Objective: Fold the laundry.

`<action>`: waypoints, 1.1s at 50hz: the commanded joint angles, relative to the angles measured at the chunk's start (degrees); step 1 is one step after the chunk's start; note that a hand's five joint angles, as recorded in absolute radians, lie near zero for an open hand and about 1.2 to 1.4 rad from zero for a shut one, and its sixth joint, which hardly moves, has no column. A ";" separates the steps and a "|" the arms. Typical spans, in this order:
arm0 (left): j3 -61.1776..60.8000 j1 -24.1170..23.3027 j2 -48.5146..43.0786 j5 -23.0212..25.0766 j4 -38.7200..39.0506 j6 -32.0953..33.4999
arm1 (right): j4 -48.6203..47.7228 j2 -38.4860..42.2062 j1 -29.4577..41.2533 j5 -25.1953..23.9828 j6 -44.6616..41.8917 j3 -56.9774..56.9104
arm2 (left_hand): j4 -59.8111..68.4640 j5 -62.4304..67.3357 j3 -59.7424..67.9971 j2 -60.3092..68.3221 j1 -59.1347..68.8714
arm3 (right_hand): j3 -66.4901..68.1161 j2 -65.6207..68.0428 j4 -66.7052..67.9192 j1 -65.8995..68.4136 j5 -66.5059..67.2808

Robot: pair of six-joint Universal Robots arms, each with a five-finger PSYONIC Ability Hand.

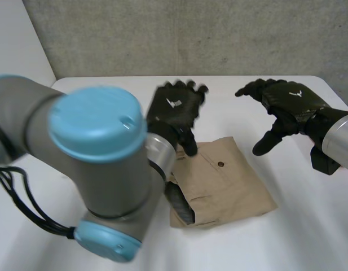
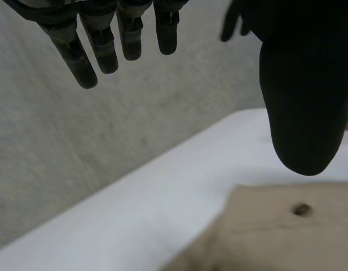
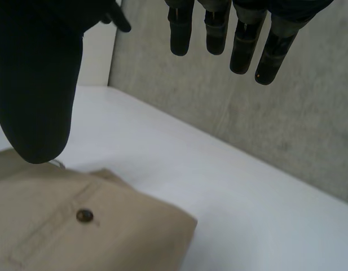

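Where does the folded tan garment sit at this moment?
In the head view, the folded tan garment lies flat near the middle of the white table. The left hand is over its far left corner and the right hand is beyond its far right side.

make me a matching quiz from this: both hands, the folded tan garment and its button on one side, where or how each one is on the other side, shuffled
Column A
1. left hand
2. right hand
3. tan garment
4. button

Column B
a. folded, lying on the white table
b. open, over bare table to the garment's right
c. small and dark, on the garment's upper face
d. open, at the garment's far left corner

Pairs: 1-d; 2-b; 3-a; 4-c
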 commanded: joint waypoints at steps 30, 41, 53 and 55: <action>6.22 -1.12 -19.17 -7.47 -12.37 -0.62 | -2.71 26.82 1.94 1.69 -17.51 -2.70 | 0.48 -0.64 0.11 0.45 1.18 | -2.11 -2.37 -3.16 -1.42 -3.74; 6.93 -1.30 -12.06 -7.29 -12.19 -0.88 | -4.20 18.92 1.67 2.04 -18.04 -0.51 | -0.53 -1.65 -0.90 -0.56 0.17 | -2.11 -2.37 -3.16 -1.42 -3.74; -3.78 2.83 0.86 -6.15 -8.07 -1.41 | -10.87 3.19 1.41 0.11 -19.26 14.76 | -0.86 -1.99 -1.24 -0.89 -0.16 | -2.11 -2.37 -3.16 -1.42 -3.74; -8.00 3.36 3.85 -4.75 -5.09 -1.59 | -12.28 2.04 1.58 -0.15 -20.06 17.32 | -1.03 -2.15 -1.41 -1.06 -0.33 | -2.11 -2.37 -3.16 -1.42 -3.74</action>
